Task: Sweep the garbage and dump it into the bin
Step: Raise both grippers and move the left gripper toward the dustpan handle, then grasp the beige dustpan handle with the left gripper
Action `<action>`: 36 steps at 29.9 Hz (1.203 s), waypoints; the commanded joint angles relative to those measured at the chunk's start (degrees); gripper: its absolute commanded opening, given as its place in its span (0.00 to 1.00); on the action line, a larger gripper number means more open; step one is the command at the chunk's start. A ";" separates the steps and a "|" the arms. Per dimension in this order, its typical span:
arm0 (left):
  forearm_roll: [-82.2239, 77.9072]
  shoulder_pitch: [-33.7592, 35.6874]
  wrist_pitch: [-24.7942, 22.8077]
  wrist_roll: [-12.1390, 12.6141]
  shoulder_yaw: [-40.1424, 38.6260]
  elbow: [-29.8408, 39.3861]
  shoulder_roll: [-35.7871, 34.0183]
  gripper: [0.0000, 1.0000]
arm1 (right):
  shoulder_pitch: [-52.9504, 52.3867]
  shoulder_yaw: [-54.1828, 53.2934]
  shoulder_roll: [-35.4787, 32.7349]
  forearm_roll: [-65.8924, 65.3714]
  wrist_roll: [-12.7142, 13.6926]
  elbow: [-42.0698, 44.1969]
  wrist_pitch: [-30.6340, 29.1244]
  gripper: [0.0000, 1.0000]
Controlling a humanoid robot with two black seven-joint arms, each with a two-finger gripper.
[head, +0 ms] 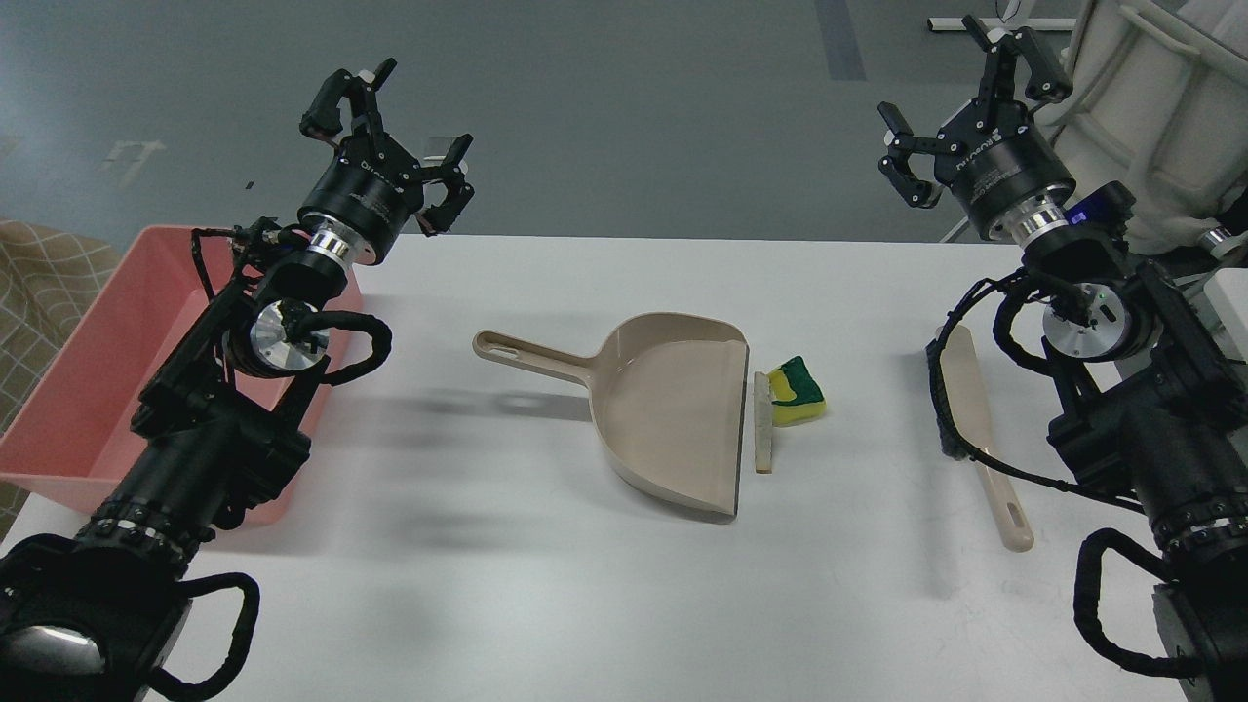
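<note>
White counter (546,604) before a grey floor, both arms raised over it
The left gripper (400,122) and right gripper (960,107) each hold their fingers spread wide, gripping and touching nothing. The yellow-and-green sponge (798,392) and the beige stick (763,422) lie side by side at the beige dustpan (673,409) mouth; the stick's long axis runs near to far. The pink bin (88,390) sits at the counter's left edge; a brush (980,429) lies to the right
</note>
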State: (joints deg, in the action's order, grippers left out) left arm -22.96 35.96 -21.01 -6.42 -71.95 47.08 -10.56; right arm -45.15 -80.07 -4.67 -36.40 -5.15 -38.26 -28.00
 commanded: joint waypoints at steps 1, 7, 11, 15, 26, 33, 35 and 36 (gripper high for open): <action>-0.06 -0.36 0.00 -0.26 2.84 0.12 -0.08 0.98 | -0.03 0.00 -0.08 0.01 -0.03 -0.06 0.00 1.00; 0.02 -2.02 0.79 -0.26 8.14 6.07 -2.01 0.98 | 1.37 0.00 -0.08 0.01 -0.03 -1.46 0.00 1.00; 0.02 -4.66 1.05 0.18 8.14 11.09 -5.17 0.98 | 2.87 0.00 -0.25 0.01 -0.03 -3.49 0.00 1.00; 0.02 -8.52 1.58 0.88 8.23 17.76 -10.08 0.98 | 3.84 0.00 -0.60 0.01 -0.03 -4.46 0.00 1.00; -0.33 -23.81 1.32 1.67 6.91 32.89 -24.67 0.97 | 7.52 -0.17 -2.98 0.01 -0.03 -8.06 0.00 1.00; -9.71 -31.37 1.58 1.41 7.00 37.46 -28.82 0.92 | 8.76 -1.75 -3.50 0.01 -0.03 -9.12 0.00 1.00; -11.66 -32.52 1.58 1.41 7.08 38.69 -28.73 0.91 | 8.76 -1.75 -3.94 0.01 -0.03 -9.12 0.00 1.00; -13.49 -33.57 1.58 1.41 7.17 40.18 -28.73 0.90 | 8.85 -1.84 -4.12 0.01 -0.03 -9.12 0.00 1.00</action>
State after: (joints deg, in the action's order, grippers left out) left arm -32.58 4.76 -19.42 -4.96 -64.91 84.59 -39.18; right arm -36.44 -81.71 -8.24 -36.38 -5.18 -47.34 -28.00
